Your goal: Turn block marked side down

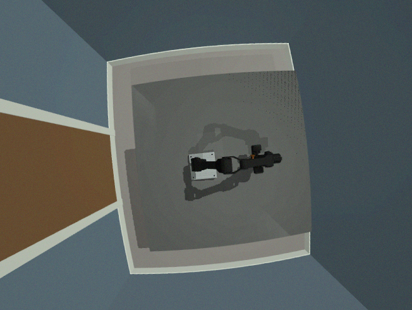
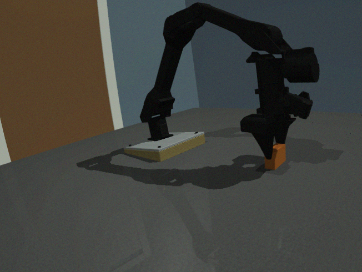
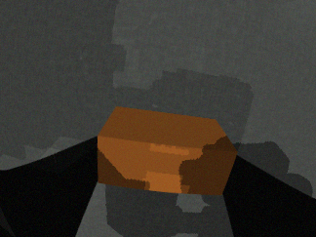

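So I've got my gripper (image 1: 255, 159) (image 2: 275, 149) (image 3: 165, 153) pointing down over the orange rectangular block (image 1: 252, 156) (image 2: 275, 157) (image 3: 163, 165), which stands on the gray tabletop (image 1: 199, 223) (image 2: 88, 219) (image 3: 195, 43) at about 3 o'clock from my white base plate (image 1: 210, 173) (image 2: 175, 141) in the top view. My fingers are partway in, one at each short end, and look to be right at its sides; whether they've really gripped, I can't tell. I'd guess it's light and rigid, not fragile, maybe a bit slick on those flat faces. Ends are the place to take it, I reckon, fairly low and centered, since a high pinch could let it swing as I turn it. (No idea which face is marked, I can't make a mark out.)
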`<state>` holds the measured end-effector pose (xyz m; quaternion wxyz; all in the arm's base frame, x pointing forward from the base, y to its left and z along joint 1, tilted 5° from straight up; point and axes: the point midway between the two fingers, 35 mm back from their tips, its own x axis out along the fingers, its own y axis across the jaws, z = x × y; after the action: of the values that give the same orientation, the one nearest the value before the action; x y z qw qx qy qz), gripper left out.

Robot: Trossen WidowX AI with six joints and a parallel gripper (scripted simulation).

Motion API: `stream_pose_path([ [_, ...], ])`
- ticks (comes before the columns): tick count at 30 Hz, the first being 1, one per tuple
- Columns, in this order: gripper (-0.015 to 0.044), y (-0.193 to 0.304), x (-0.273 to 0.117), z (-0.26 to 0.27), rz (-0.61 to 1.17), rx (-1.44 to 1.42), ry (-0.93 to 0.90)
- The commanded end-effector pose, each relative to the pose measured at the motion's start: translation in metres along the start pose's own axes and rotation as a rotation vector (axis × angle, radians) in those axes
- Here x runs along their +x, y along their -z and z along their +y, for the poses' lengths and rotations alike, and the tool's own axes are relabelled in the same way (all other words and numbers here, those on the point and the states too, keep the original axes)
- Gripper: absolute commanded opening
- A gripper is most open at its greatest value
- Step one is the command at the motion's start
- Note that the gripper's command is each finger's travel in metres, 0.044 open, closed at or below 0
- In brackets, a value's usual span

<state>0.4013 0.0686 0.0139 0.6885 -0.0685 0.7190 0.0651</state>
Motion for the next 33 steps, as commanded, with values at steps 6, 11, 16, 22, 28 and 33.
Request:
stream_pose_path([
  [6,0.0215,0.000,0.001,-0.001,0.000,0.001,0.005],
  [11,0.0182,0.000,0.001,-0.001,0.000,0.001,0.005],
  [16,0.0110,0.000,-0.003,-0.001,0.000,0.001,0.005],
  [22,0.0000,0.000,-0.030,-0.001,0.000,0.001,0.005],
  [28,0.0000,-0.002,-0.027,-0.001,-0.033,0.001,0.005],
  [33,0.0000,-0.004,-0.024,-0.001,-0.100,0.001,0.004],
])
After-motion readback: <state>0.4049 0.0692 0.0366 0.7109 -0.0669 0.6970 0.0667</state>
